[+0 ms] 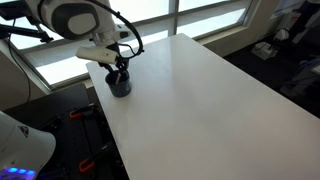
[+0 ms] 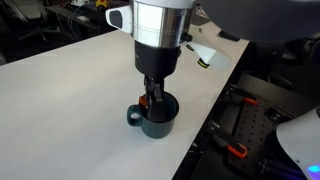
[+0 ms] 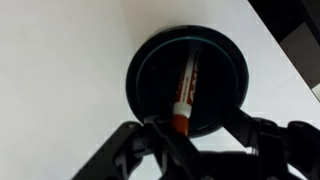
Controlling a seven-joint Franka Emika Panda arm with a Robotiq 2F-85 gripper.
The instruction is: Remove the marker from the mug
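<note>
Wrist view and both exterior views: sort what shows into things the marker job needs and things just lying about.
Belongs to the job:
- marker, inside the mug
- mug
- gripper, lowered at the mug's mouth

Just lying about:
- white table, only the support

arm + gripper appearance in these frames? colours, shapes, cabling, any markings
The arm has glossy white rounded shells with a dark ring at one joint. A black cable loops beside the wrist. Above the gripper sits a silver-grey cylinder; the gripper body is black. Its fingers are black, built from linkage bars. No markings are legible.
</note>
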